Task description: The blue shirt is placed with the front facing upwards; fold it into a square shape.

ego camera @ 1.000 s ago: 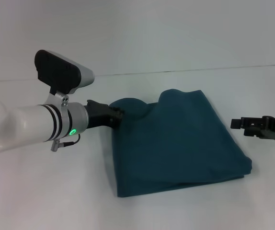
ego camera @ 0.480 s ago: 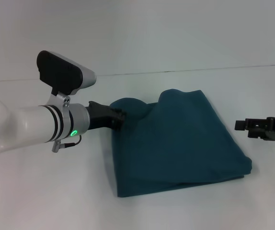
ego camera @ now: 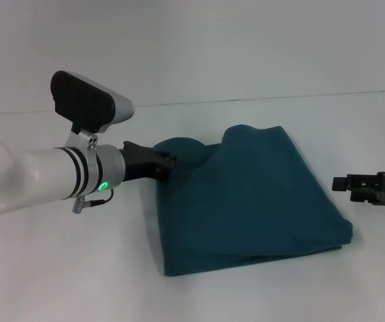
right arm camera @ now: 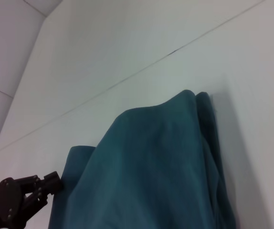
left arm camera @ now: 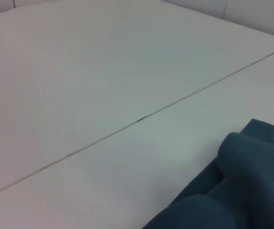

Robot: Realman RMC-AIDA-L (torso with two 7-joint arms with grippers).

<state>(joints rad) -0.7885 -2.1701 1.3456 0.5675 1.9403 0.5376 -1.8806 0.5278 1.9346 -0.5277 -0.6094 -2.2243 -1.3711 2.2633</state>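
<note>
Right gripper (ego camera: pixel 343 182) has backed off rightward, clear of blue shirt (ego camera: pixel 253 194), grip unclear; left gripper (ego camera: pixel 169 161) unmoved at its far-left edge, grip unclear; fold looks near done.

White table (ego camera: pixel 246 40) with thin seam across far part; folded blue shirt (ego camera: pixel 246 194) lying flat on it
</note>
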